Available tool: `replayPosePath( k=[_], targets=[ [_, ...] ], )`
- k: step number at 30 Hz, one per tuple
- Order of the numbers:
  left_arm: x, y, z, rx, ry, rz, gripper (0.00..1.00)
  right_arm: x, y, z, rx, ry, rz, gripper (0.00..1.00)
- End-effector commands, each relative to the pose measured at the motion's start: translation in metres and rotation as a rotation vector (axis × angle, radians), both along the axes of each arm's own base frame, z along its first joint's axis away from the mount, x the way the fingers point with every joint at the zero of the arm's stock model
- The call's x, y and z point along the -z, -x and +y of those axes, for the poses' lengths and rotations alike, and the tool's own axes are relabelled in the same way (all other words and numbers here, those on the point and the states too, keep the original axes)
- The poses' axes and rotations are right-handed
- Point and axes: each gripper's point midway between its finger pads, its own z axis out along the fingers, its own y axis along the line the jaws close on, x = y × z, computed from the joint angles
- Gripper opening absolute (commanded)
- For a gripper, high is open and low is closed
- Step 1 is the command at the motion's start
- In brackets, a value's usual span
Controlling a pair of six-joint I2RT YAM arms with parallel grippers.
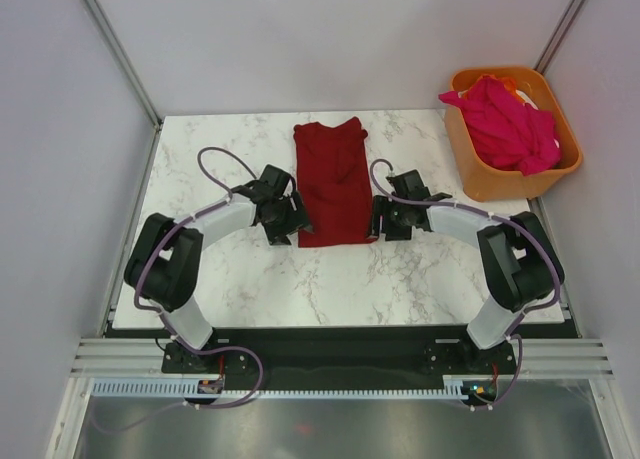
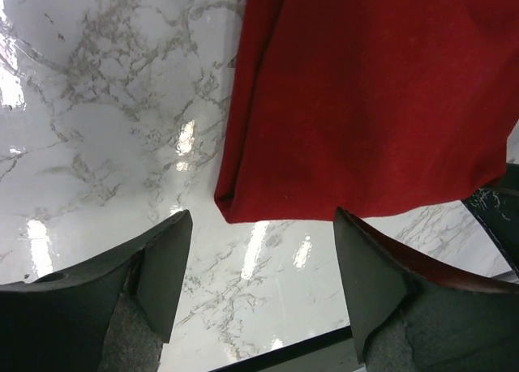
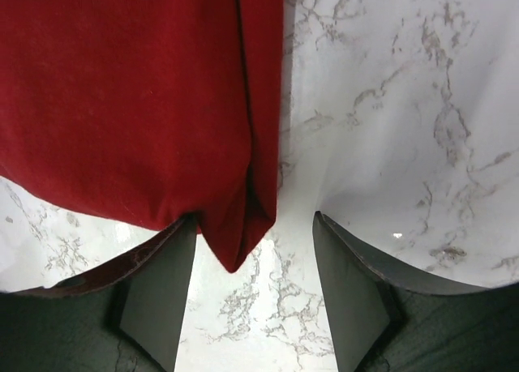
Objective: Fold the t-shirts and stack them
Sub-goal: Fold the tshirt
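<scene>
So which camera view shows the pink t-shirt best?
The top external view: only there the pink t-shirt appears, bunched in the orange tub beside the table's far right corner. Both wrist views show only the red t-shirt on the marble, no pink one.

1. The left arm rises from its base at the near edge, bends at a dark elbow joint on the outer left, and reaches inward and forward over the tabletop (image 1: 400,279).
2. The left gripper (image 1: 290,222) sits low at the near left corner of the crimson t-shirt (image 1: 333,184), its jaws spread apart with nothing between them.
3. The right arm mirrors it, elbow out to the right, forearm angled inward.
4. The right gripper (image 1: 380,219) sits low at the shirt's near right corner, jaws apart; in the right wrist view the corner's tip lies in the gap, unclamped.
</scene>
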Motion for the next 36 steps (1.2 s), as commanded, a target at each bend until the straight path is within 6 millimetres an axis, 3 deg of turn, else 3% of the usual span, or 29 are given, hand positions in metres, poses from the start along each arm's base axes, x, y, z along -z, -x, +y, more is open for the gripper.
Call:
replayPosePath(
  k=[1, 7, 13, 22, 27, 31, 36],
  targets=[
    [0.006, -0.002, -0.002, -0.041, 0.006, 0.005, 0.75, 0.003, -0.010, 0.007, -0.020, -0.013, -0.015, 0.68],
    [0.016, 0.001, -0.001, -0.037, -0.009, 0.029, 0.66, 0.005, -0.012, 0.009, -0.020, -0.028, -0.012, 0.64],
    [0.024, 0.007, -0.001, -0.030, -0.023, 0.047, 0.60, -0.037, -0.011, 0.015, -0.041, -0.121, -0.132, 0.65],
    [0.027, 0.007, -0.001, -0.029, -0.027, 0.051, 0.58, -0.037, 0.000, 0.019, -0.048, -0.187, -0.135, 0.72],
    [0.028, 0.008, -0.001, -0.029, -0.029, 0.052, 0.57, -0.019, 0.000, 0.009, -0.016, -0.127, -0.094, 0.71],
    [0.033, 0.006, 0.001, -0.035, -0.045, 0.055, 0.54, -0.001, 0.001, 0.006, -0.010, -0.104, -0.056, 0.61],
    [0.039, 0.002, -0.003, -0.028, -0.045, 0.060, 0.29, 0.019, 0.003, 0.008, -0.011, -0.100, -0.018, 0.42]
  ],
)
